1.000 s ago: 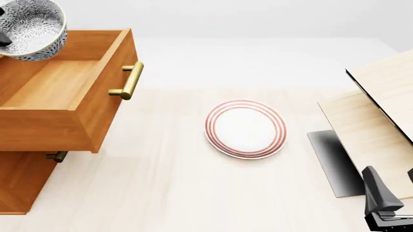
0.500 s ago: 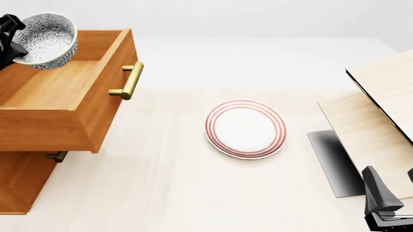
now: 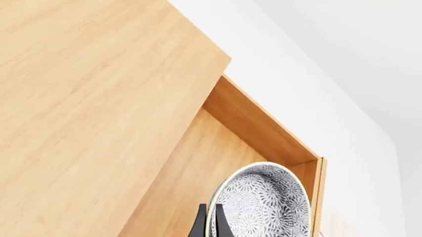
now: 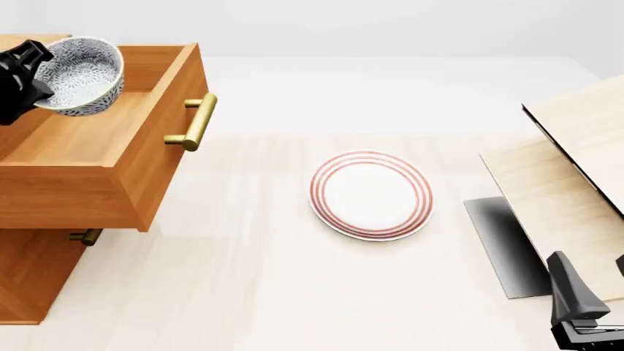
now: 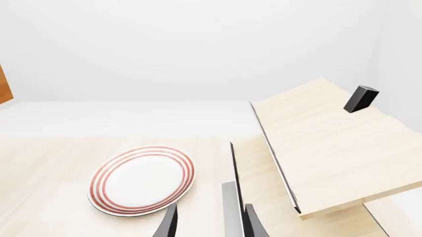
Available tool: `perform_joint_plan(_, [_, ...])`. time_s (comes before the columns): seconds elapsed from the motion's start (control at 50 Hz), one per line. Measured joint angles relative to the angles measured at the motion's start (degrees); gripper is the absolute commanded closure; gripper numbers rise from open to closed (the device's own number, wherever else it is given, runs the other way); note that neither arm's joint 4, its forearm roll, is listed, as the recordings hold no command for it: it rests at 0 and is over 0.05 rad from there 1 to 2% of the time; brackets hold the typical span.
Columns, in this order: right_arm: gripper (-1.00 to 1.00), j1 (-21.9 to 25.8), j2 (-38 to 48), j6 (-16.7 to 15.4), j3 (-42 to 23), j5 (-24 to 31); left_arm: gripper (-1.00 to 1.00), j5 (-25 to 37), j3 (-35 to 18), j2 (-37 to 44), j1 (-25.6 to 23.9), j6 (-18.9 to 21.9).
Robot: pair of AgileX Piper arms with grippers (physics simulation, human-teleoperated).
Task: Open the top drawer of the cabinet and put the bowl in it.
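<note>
Placing step in hand: drawer (image 4: 98,131) already pulled well out of the cabinet (image 4: 29,270) at the left of the front view, handle (image 4: 193,123) facing the frame's centre. Bowl (image 4: 83,77) at upper left, held above the drawer's open cavity, tilted, not yet resting on the drawer floor. Left gripper (image 4: 39,86) pinching the bowl's rim on its left side; in the left wrist view, dark fingertips (image 3: 201,224) closed over the rim of the bowl (image 3: 264,205), with the drawer's inner corner just beyond. Right gripper (image 5: 207,224) idle at the lower right of the front view, jaws spread, nothing between them, near the pale wood structure (image 4: 575,168). Red-ringed plate (image 4: 372,195) flat on the table (image 4: 253,292) mid-frame, well apart from both arms. Next, probably: lower the bowl straight down onto the drawer floor, level it, then spread the fingers and lift clear. Risk judged: releasing while tilted could let the bowl roll or clip the drawer's front wall.
</note>
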Motion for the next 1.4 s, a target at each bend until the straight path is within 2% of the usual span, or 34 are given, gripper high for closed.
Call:
perform_joint_plan(1.18, [-1.0,0.0,0.0,0.0,0.0,0.0,1.0,-6.09,1.5,8.68,0.63,0.6])
perform_joint_plan(1.2, [-1.0,0.0,0.0,0.0,0.0,0.0,-1.0,-6.09,1.49,8.7,0.64,0.6])
perform_joint_plan(1.4, [-1.0,0.0,0.0,0.0,0.0,0.0,-1.0,-5.42,0.83,8.34,0.68,0.9])
